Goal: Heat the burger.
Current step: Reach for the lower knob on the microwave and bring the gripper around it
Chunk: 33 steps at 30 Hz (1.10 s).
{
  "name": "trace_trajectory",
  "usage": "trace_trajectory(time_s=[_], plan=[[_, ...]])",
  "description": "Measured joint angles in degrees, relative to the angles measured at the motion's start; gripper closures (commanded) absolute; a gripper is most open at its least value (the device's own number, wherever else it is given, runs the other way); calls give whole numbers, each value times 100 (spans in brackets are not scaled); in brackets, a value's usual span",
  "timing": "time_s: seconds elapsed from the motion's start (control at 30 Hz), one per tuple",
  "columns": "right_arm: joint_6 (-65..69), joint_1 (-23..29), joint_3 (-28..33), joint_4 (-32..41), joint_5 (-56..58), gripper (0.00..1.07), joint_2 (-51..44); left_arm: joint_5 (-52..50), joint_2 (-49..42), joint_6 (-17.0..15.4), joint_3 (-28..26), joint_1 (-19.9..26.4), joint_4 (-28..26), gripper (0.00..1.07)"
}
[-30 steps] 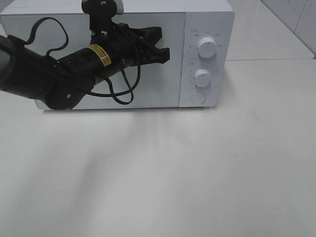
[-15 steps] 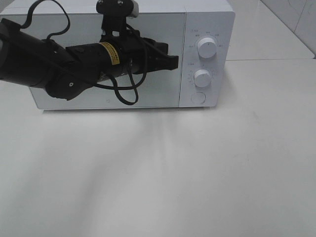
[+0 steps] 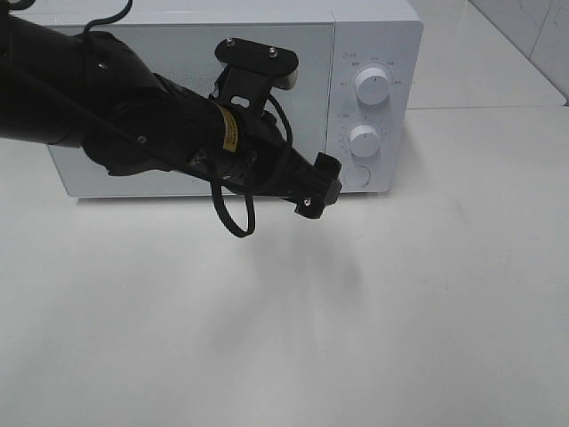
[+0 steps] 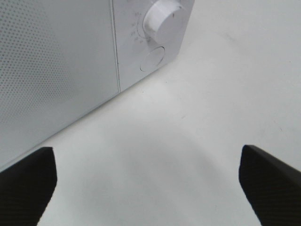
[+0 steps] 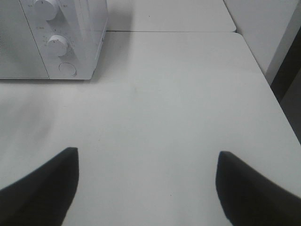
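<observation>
Item: white box-shaped microwave oven (image 3: 378, 40), pale dotted glass door (image 3: 313, 53) shut.
Item: my left pincer (image 4: 148, 186), spread wide and empty, pointed towards the round white button (image 4: 154, 58), probably the door release.
Item: my right pincer (image 5: 146, 186), wide and empty, idle over the white tabletop (image 5: 169, 94).
Item: burger, not visible; possibly behind the door.

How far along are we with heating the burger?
Done: the microwave door is shut, and no burger shows outside, so it may be inside. In hand: the left gripper, open, hovers by the round button under the lower knob. Left: starting the heat, apparently.
</observation>
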Motion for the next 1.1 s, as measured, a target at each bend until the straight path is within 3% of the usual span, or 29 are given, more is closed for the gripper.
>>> trace_trajectory(time_s=[0.23,0.5,0.7,0.8,0.87,1.03,1.07,1.1], plan=[[-6,0,0,0,0,31,0,1054,-229,0,-6,-160,-92,7],[-6,0,0,0,0,31,0,2979,-791,0,-17,-160,-458,7],[-6,0,0,0,0,31,0,3512,-1020,11,-17,-97,-493,7],[-6,0,0,0,0,31,0,3804,-1192,138,-23,97,-636,7],[-6,0,0,0,0,31,0,4039,-1450,487,-23,607,-974,7],[-6,0,0,0,0,31,0,4211,-1736,934,-23,1238,-1461,7],[-6,0,0,0,0,31,0,4349,-1891,1192,-23,1604,-1736,7],[-6,0,0,0,0,31,0,4349,-1891,1192,-23,1604,-1736,7]])
